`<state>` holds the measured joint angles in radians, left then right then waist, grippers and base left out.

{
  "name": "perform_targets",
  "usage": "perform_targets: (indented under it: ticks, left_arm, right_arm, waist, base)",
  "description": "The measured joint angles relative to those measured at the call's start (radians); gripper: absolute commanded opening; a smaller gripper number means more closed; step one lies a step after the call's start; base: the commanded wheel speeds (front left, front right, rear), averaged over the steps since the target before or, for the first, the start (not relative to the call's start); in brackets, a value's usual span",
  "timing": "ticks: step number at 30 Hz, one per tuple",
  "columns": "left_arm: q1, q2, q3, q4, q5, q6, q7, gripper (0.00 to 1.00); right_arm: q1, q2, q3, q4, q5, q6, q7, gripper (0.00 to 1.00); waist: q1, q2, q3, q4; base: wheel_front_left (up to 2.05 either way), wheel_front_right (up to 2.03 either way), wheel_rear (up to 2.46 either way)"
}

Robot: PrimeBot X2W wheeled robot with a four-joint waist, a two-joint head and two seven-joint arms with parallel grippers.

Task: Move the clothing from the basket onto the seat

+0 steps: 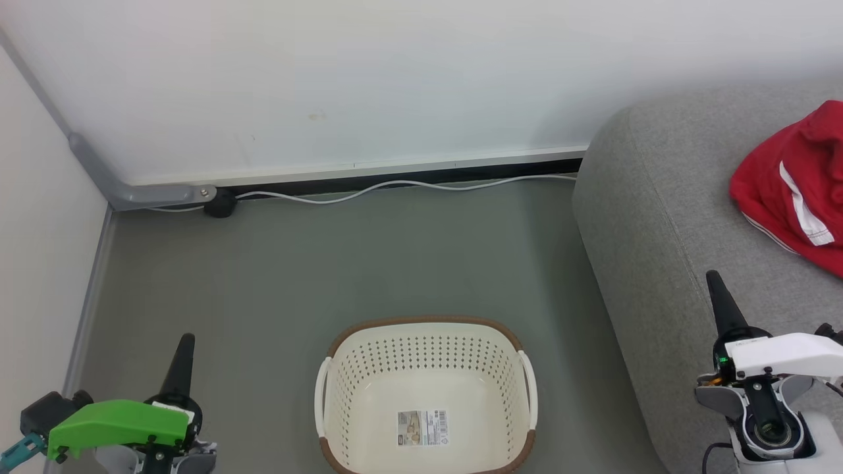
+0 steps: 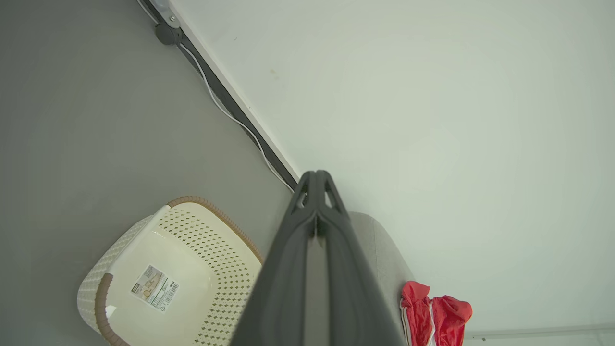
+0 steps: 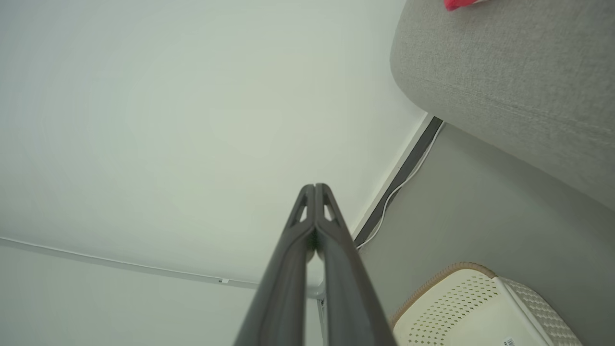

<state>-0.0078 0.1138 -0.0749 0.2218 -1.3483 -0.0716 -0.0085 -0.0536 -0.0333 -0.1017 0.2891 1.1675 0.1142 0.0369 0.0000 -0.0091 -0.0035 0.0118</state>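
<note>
Grey seat [image 1: 658, 217] on my right, rounded edge bordering open floor [image 1: 329, 263]. Cream basket [image 1: 421, 321] stands there between my arms, apart from that edge, label bare inside. Red clothing [image 1: 797, 191] lies on the seat. My left pincer [image 1: 186, 339] and right pincer [image 1: 713, 276]: both pressed together, holding nothing.

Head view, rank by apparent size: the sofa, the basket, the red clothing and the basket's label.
1. Grey sofa, largest, though cut by the frame edge.
2. Cream laundry basket, cut off at the bottom.
3. Red clothing on the sofa, cut by the right edge.
4. Paper label in the basket, smallest.
</note>
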Motion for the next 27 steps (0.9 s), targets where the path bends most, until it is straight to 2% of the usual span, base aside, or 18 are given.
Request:
perform_targets:
  ticks: [27]
  left_arm:
    - [-0.037, -0.046, 0.109, 0.046, -0.263, -0.043, 0.08, 0.0]
  right_arm:
    - [-0.01, 0.0, -0.045, 0.0, 0.398, 0.003, 0.08, 0.0]
  waist:
    - [0.0, 0.0, 0.006, -0.012]
  base:
    - [0.0, 0.0, 0.0]
